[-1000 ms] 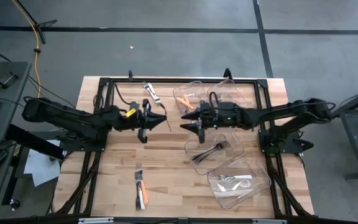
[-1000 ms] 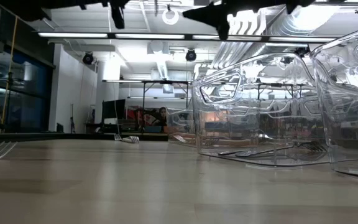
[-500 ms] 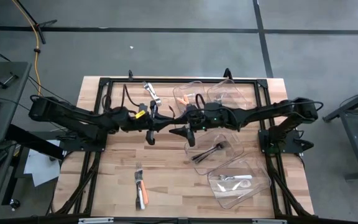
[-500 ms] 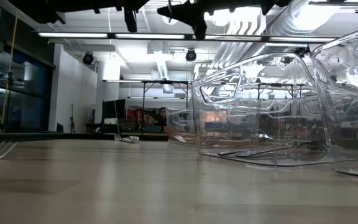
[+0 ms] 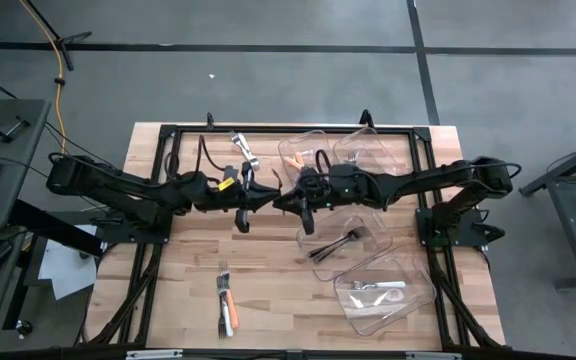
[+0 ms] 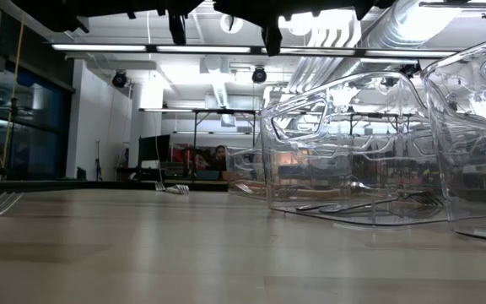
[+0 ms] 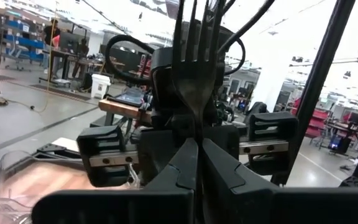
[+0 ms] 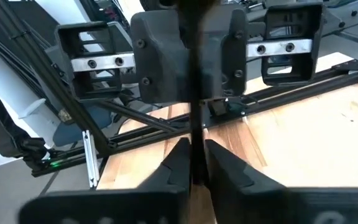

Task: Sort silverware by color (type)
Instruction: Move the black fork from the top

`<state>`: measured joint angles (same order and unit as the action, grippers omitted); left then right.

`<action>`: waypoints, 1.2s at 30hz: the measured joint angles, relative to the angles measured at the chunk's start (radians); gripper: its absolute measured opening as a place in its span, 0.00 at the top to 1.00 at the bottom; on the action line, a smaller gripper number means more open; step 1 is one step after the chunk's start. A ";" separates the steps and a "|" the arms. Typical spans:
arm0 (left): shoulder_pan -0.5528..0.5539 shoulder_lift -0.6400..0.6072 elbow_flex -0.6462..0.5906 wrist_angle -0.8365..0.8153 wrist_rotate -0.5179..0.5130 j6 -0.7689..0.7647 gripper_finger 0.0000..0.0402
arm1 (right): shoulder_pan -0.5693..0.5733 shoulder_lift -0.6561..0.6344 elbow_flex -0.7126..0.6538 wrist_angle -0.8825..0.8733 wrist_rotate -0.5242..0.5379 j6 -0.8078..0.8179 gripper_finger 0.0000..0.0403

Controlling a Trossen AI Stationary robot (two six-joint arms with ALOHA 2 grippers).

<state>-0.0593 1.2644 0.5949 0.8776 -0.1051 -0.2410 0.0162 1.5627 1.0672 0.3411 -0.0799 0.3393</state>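
Between the two arms, high over the middle of the desk (image 5: 268, 262), a dark metal fork (image 7: 194, 74) is being passed across. The left gripper (image 5: 265, 193) is clenched on it, tines pointing toward the right arm. The right gripper (image 5: 281, 200), tip to tip with the left, looks in its own wrist view to be pinched onto the same thin fork.

My judgement is that this is a hand-over. Next, the left fingers need to let go while the right ones hold firm. The right arm can then carry the fork to the bin of dark silverware (image 5: 344, 240) just on its own side of the meeting point.

Four clear bins seem to lie on the right gripper's side:
- one with orange-handled pieces (image 5: 299, 162)
- one that looks empty
- the dark one
- one with white-handled pieces (image 5: 380, 286)

Unsorted silverware:
- one silver piece (image 5: 243, 148) beyond the left gripper
- a small cluster (image 5: 226, 300) below it, perhaps three pieces
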 joint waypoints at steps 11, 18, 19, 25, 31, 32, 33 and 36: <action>0.000 -0.036 0.000 -0.084 -0.001 -0.101 0.88 | -0.008 -0.013 0.000 -0.101 -0.026 -0.044 0.99; 0.000 -0.242 0.000 -0.423 -0.002 -0.062 0.76 | -0.044 -0.119 -0.002 -0.305 -0.025 -0.113 1.00; 0.000 -0.282 0.000 -0.478 -0.002 -0.055 0.75 | -0.049 -0.138 -0.002 -0.339 -0.024 -0.118 1.00; 0.000 -0.518 0.000 -0.776 -0.004 -0.033 0.73 | -0.064 -0.260 -0.002 -0.539 0.023 -0.163 1.00; 0.000 -0.720 -0.041 -0.865 -0.013 -0.051 0.75 | -0.069 -0.363 -0.002 -0.708 0.083 -0.164 1.00; 0.000 -0.746 -0.058 -0.857 -0.018 -0.061 0.75 | -0.069 -0.377 -0.002 -0.721 0.090 -0.160 1.00; 0.000 -0.767 -0.070 -0.848 -0.026 -0.070 0.76 | -0.069 -0.390 -0.002 -0.728 0.095 -0.160 1.00; 0.000 -0.817 -0.113 -0.824 -0.048 -0.098 0.76 | -0.069 -0.417 -0.002 -0.732 0.097 -0.158 1.00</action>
<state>-0.0593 0.4472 0.4820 0.0531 -0.1528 -0.3390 -0.0525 1.1454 1.0649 -0.3906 0.0169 0.1818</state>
